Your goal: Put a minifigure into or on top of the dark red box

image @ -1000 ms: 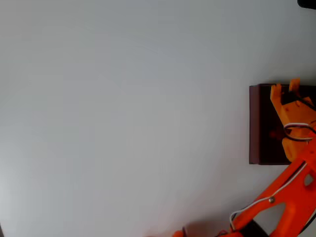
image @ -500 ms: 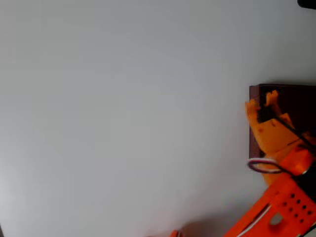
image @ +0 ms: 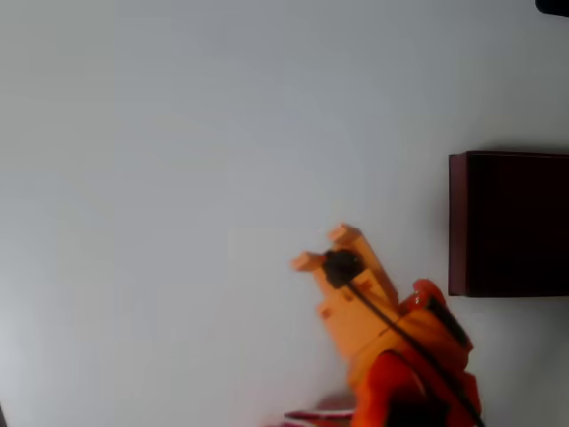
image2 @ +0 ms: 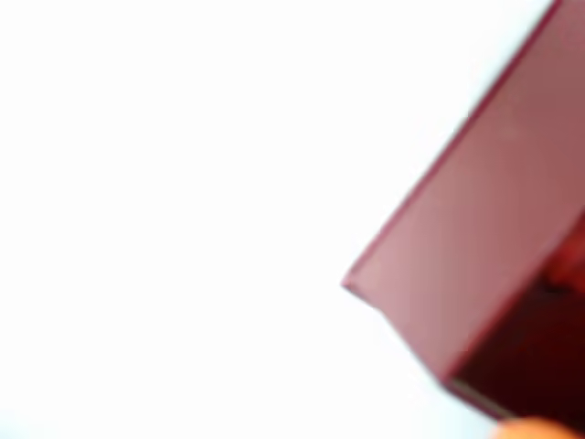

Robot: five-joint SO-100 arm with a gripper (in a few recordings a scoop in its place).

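Note:
The dark red box (image: pixel 508 222) stands at the right edge of the overhead view, with maroon walls and an almost black inside. My orange gripper (image: pixel 325 248) hovers over the bare white table to the left of the box, well apart from it. It is open, with nothing between its fingers. In the wrist view the box (image2: pixel 475 229) is blurred at the right, its outer wall facing me. A small brighter red blur (image2: pixel 569 263) sits just inside its rim, too blurred to tell whether it is the minifigure. In the overhead view the box's dark inside hides any minifigure.
The white table (image: pixel 178 178) stretches wide to the left and above the gripper. A dark red strip (image: pixel 311 415) lies at the bottom edge beside my arm. A black object (image: pixel 554 5) pokes in at the top right corner.
The gripper has pulled out from over the box and swung left and up over the table, and the box now stands uncovered.

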